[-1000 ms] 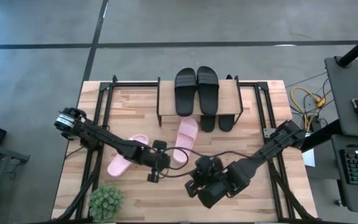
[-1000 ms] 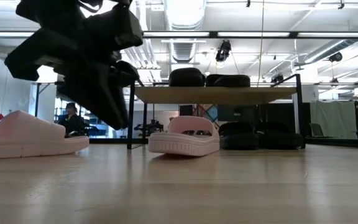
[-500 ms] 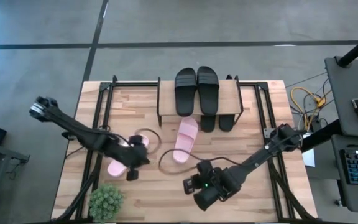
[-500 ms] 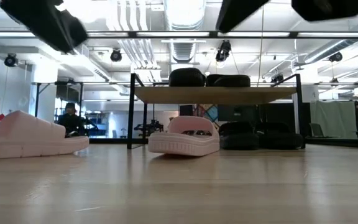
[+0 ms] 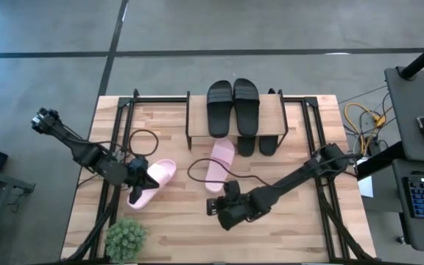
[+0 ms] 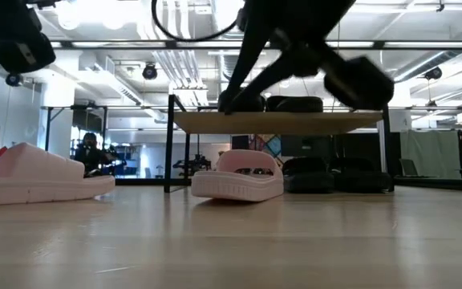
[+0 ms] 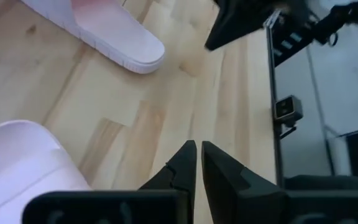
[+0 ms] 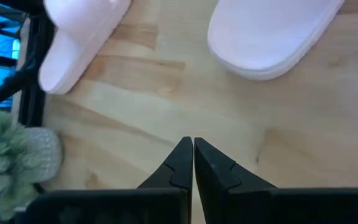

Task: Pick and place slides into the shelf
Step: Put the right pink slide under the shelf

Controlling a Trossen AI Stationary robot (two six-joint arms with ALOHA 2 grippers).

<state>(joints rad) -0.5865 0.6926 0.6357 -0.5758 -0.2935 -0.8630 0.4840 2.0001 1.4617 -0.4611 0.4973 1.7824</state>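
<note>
Overhead, both closed claws, left claw [image 5: 144,177] beside pink slide [image 5: 153,182]

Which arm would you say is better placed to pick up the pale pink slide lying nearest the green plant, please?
The left. Its tool sits right beside that pale pink open-toe slide, with the strap close in its wrist view. The right tool hangs farther off, nearer the other pink slide.

Even, bright light from above falls on the table [image 5: 300,228], with only faint shadows. In the low view, ceiling lamps [image 6: 239,14] glare white, the arms [image 6: 327,56] are dark blurred silhouettes, and the near tabletop is soft.
</note>
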